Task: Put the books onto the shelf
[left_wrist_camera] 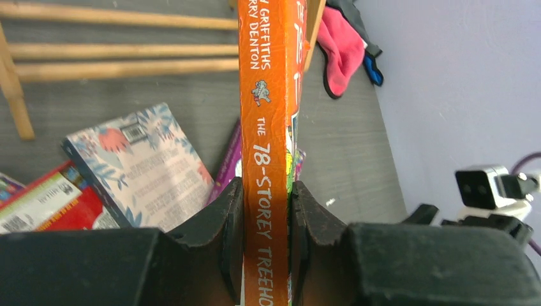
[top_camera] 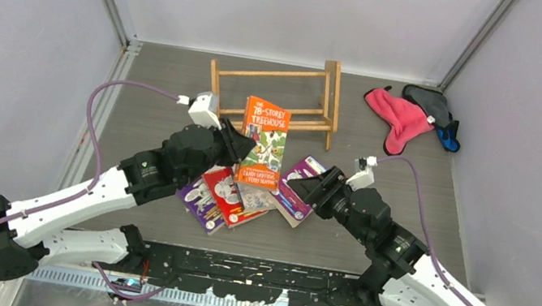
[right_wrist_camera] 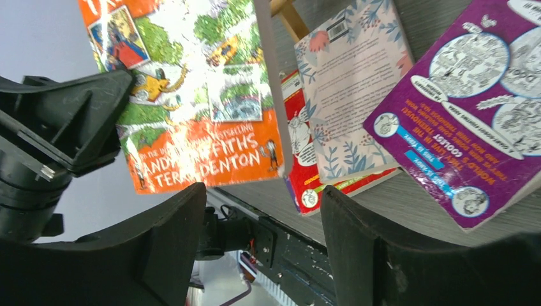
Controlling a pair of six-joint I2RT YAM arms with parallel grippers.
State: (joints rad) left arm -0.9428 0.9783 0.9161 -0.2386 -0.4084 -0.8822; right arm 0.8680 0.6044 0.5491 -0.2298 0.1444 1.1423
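**No book shelved; one lifted, four on the desk.**

Top view: the shelf (top_camera: 277,96) carried no book. The left gripper (top_camera: 240,144) held the orange book (top_camera: 264,140) upright just in front of it, clear of the desk (top_camera: 136,99). Four others lay overlapping in a pile (top_camera: 244,198) between the shelf and the arm bases, with the right gripper (top_camera: 304,184) over its right side.
Left wrist view: the left gripper (left_wrist_camera: 266,191) was pinching the orange book (left_wrist_camera: 268,95) across its spine. The shelf (left_wrist_camera: 127,51) rails lay beyond; the pale book (left_wrist_camera: 147,166) and red book (left_wrist_camera: 44,204) lay flat below.
Right wrist view: the right gripper (right_wrist_camera: 261,197) was spread and empty above the purple book (right_wrist_camera: 472,121), pale book (right_wrist_camera: 351,89) and red book (right_wrist_camera: 306,185).
Assessment: all five placings were outstanding, the first under way.
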